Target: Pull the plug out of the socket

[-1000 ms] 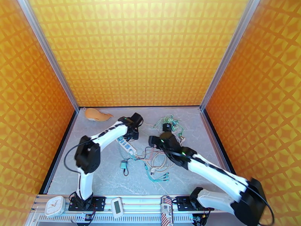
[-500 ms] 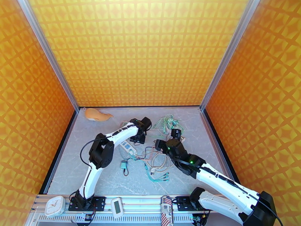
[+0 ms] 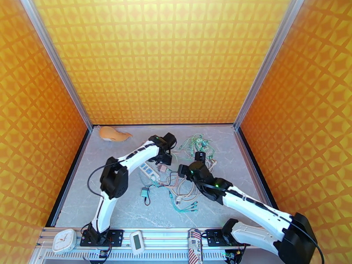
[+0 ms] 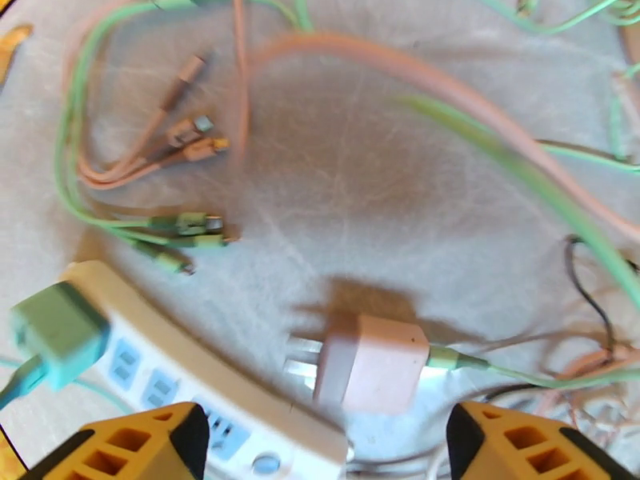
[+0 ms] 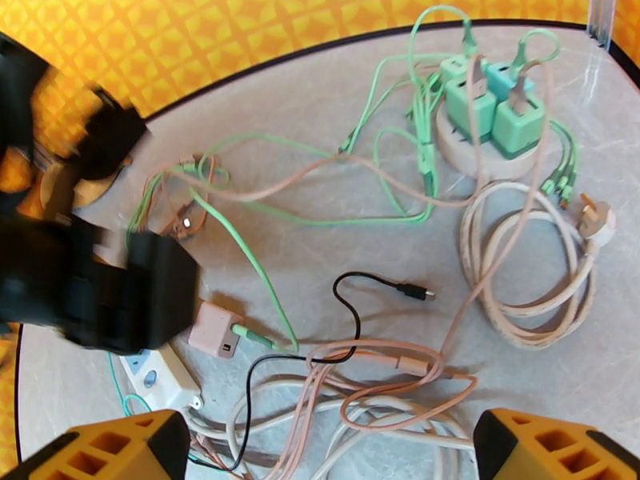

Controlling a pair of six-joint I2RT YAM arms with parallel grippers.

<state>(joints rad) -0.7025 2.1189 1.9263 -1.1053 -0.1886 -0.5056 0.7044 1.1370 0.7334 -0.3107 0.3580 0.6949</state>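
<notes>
Jaws, left: the left jaws stand wide apart, with one yellow fingertip (image 4: 132, 442) on each side of the pink plug and neither touching it. Nothing is clamped.
Jaws, right: the right jaws are spread wide as well, fingertips (image 5: 104, 450) low in the right wrist view, above the loose cables (image 5: 384, 378) and holding nothing.
Pink plug: the pink plug (image 4: 372, 363) is out of the white power strip (image 4: 184, 386). Its metal prongs are bare and point back toward the strip, just beside it. It is slightly blurred, so I cannot tell whether it rests fully on the table (image 4: 360, 194).
From the right wrist: the pink plug (image 5: 214, 330) lies just beside the end of the power strip (image 5: 160, 370), under the left arm's wrist.
Green plug: a green plug (image 4: 58, 334) is seated in the strip, well apart from the pink one.
Done: by my reading the pull itself is finished, with the plug unplugged and let go.
Left: little, I judge; the left arm needs only to lift clear. If the green plug is also meant, that one is not yet pulled.
</notes>
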